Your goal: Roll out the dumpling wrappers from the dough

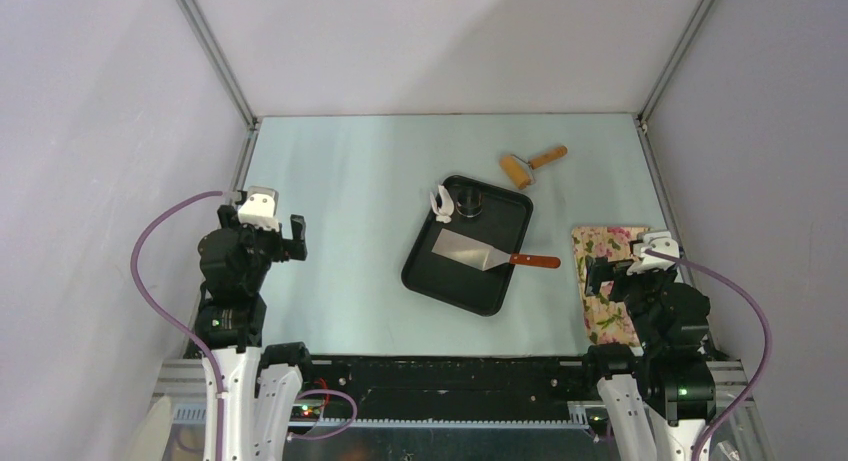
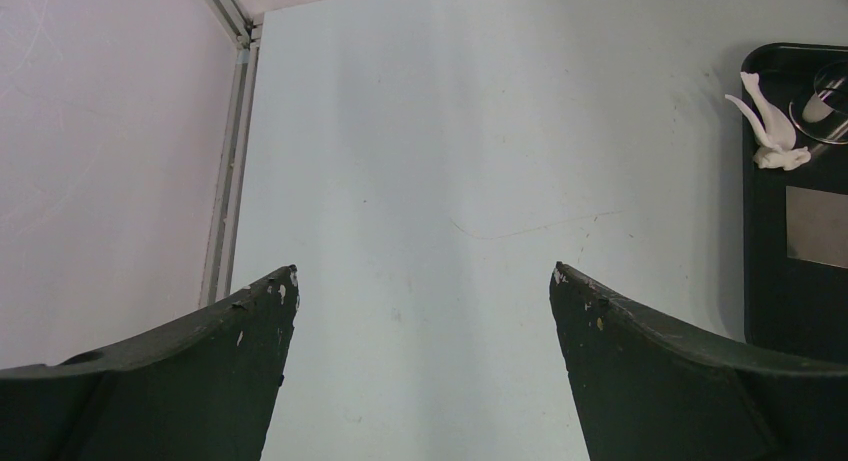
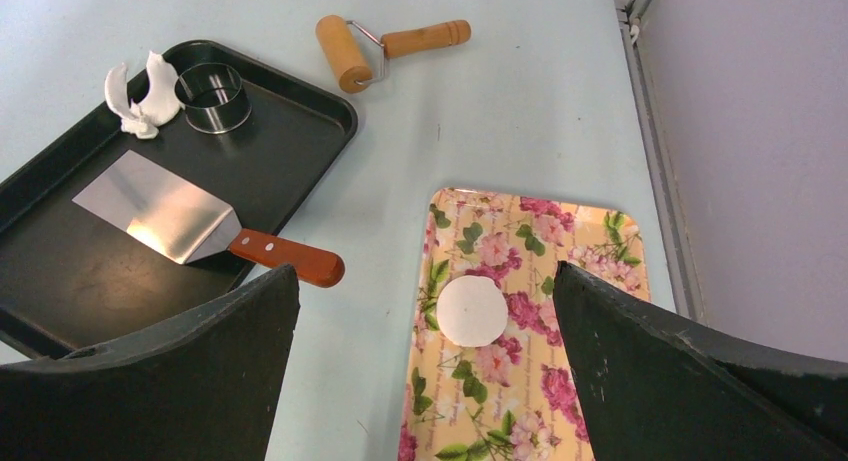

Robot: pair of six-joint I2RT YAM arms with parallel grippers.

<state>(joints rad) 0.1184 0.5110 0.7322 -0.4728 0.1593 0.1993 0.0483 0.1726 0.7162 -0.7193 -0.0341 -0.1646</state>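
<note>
Left fingers (image 2: 200,371) and right fingers (image 3: 650,371) gape wide and empty, parked at the bench's (image 1: 350,181) near edge. The dough (image 3: 472,311) lies flat and round on the floral tray (image 3: 590,241), probably set aside as done. Scraps (image 3: 140,96) sit by the cutter (image 3: 212,98) in the black tray (image 3: 80,281).

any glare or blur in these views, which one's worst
Right wrist: sharp, with bright glare on the spatula blade. Left wrist: flat even light, tray cropped at the right edge. Top: soft light, faint shadows, no blur, dough hidden by the right gripper.
</note>
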